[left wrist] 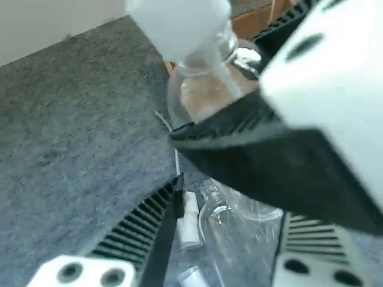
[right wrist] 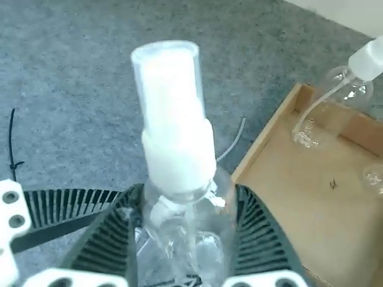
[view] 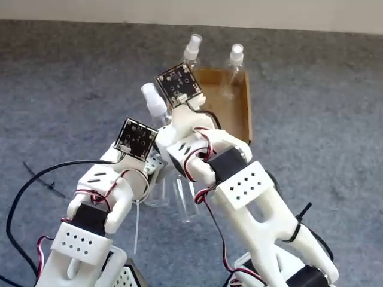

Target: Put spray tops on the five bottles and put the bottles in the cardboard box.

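Two capped bottles standing in cardboard box; third capped bottle clamped in right gripper fingers just beside box; left gripper fingers spread, empty, over uncapped bottles lying on bench near box, judged outstanding.

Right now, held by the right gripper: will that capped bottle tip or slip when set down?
Likely tippy: the bottle looks tall, narrow, empty, with its spray top high. Clear smooth wall probably slips in the right gripper.
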Tool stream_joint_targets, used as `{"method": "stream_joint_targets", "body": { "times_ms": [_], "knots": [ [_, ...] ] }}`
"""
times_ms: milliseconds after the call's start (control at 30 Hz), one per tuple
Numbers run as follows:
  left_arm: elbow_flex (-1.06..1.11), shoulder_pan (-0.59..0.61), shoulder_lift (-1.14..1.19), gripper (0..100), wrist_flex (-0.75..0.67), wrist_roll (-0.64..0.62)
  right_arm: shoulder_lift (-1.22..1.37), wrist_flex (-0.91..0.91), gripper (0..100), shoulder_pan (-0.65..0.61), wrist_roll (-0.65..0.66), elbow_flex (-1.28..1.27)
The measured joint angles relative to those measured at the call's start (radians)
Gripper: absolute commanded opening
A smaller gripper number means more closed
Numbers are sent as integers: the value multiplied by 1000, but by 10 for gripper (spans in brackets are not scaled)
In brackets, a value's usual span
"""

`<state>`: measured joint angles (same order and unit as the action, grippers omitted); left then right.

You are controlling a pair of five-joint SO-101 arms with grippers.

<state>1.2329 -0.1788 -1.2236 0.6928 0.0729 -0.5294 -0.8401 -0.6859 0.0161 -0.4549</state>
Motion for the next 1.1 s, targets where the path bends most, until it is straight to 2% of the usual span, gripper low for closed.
{"method": "stream_joint_targets", "body": {
  "times_ms": [167, 400, 533, 733, 1100],
  "knots": [
    [0, 8, 0, 245, 0, 0, 0, -17, 5, 28, -2, 6],
    [0, 25, 0, 245, 0, 2, 12, 5, 5, 138, -2, 6],
    [0, 69, 0, 245, 0, 2, 15, 152, 5, 204, -2, 6],
    [0, 275, 0, 245, -43, 2, 100, 377, 5, 222, -2, 5],
    [8, 293, 0, 245, -55, 2, 318, 704, 5, 227, -2, -75]
  ]
}}
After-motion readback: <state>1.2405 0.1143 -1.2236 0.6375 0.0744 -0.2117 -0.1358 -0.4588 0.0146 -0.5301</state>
